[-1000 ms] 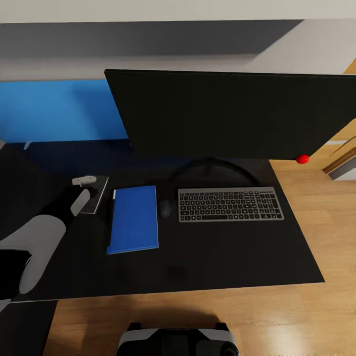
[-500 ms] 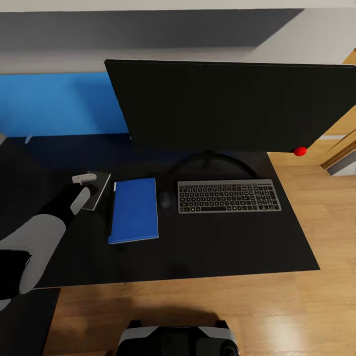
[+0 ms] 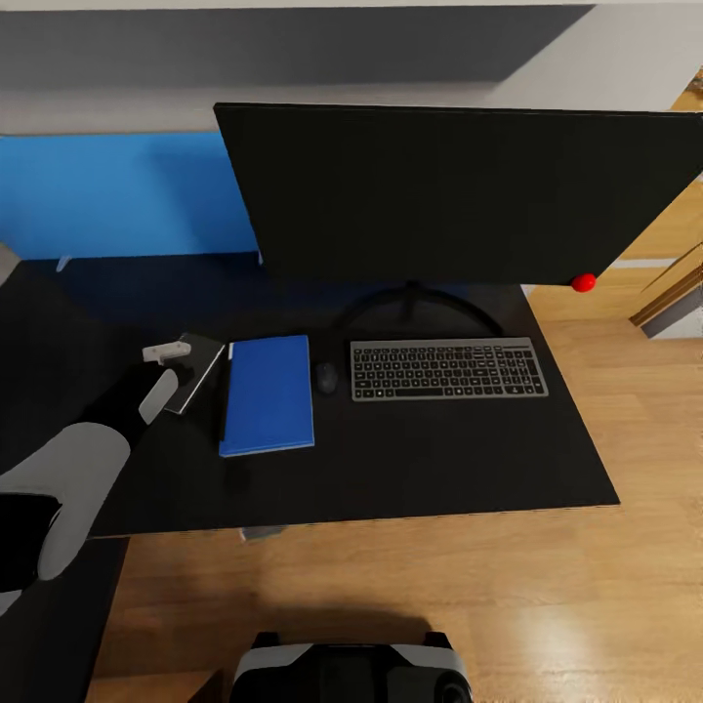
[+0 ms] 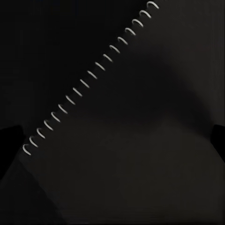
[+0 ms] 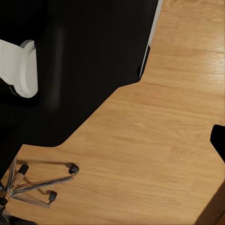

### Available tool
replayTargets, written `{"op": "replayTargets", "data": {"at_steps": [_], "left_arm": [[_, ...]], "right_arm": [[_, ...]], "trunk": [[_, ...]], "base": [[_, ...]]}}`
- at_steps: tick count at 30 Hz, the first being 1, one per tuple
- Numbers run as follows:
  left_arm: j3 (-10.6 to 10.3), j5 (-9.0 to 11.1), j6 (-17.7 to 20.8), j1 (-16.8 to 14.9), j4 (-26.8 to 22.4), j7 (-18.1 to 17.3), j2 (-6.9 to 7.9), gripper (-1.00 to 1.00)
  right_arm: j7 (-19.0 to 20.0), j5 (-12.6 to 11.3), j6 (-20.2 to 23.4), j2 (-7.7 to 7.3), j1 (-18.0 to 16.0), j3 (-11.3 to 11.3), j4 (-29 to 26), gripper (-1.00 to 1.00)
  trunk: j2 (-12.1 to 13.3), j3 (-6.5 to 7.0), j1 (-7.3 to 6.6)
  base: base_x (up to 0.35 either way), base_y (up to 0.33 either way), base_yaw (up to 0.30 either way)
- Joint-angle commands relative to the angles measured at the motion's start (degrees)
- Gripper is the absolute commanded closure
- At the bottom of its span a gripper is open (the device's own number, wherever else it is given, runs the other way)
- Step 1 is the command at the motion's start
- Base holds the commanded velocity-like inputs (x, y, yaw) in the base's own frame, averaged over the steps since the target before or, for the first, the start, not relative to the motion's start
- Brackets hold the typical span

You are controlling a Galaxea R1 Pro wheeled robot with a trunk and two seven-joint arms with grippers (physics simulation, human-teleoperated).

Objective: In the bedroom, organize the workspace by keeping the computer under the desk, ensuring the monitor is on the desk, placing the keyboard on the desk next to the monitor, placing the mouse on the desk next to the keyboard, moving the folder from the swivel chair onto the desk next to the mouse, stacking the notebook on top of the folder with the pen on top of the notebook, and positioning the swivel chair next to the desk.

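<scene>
**Notebook under the left fingers, beside the folder**

Where the head view looks down on the desk [image 3: 469, 459], the monitor [image 3: 439, 195], keyboard [image 3: 447, 369], mouse [image 3: 326, 378] and folder [image 3: 268, 394] line up, and the left gripper [image 3: 166, 353] sits at the notebook [image 3: 198, 371] just beside the folder.

In the left wrist view, the notebook's spiral binding [image 4: 89, 77] lies between spread fingers.

In the right wrist view, the swivel chair [image 5: 33, 185] base stands on the wood floor [image 5: 159, 154]; whether the right fingers are open cannot be told.

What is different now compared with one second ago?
The head camera shifted, so the whole desk sits higher in view. The notebook under the left gripper looks more tilted and nearer the folder; whether it is gripped is unclear. Folder, mouse, keyboard and monitor kept their arrangement.
</scene>
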Motion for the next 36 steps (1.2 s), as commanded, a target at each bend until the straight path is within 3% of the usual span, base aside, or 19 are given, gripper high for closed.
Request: {"op": "replayTargets", "data": {"at_steps": [1, 17, 26, 36], "left_arm": [[-0.5, 1.2, 0.2, 0.0, 3.8, 0.4, 0.07, -1.00], [-0.4, 1.3, 0.0, 0.0, 2.5, 0.3, 0.16, -1.00], [-0.1, 1.3, 4.2, 3.9, -11.1, 0.5, 1.07, -1.00], [-0.1, 1.3, 5.4, 5.2, -15.3, 0.7, 1.64, -1.00]], "right_arm": [[0.1, -0.5, -0.1, -0.07, 0.0, 0.2, -0.1, -1.00], [0.1, -0.5, -0.6, -0.12, 0.0, 0.2, -0.1, -1.00], [0.1, -0.5, -0.5, -0.10, 0.0, 0.2, 0.0, -1.00], [0.1, -0.5, -0.5, -0.08, 0.0, 0.2, 0.0, -1.00]], "trunk": [[-0.1, -0.08, 0.02], [-0.1, -0.08, 0.02], [-0.1, -0.08, 0.02], [-0.1, -0.08, 0.02]], "base": [[-0.232, 0.000, 0.000], [-0.051, 0.000, 0.000], [0.000, 0.000, 0.000], [0.001, 0.000, 0.000]]}}
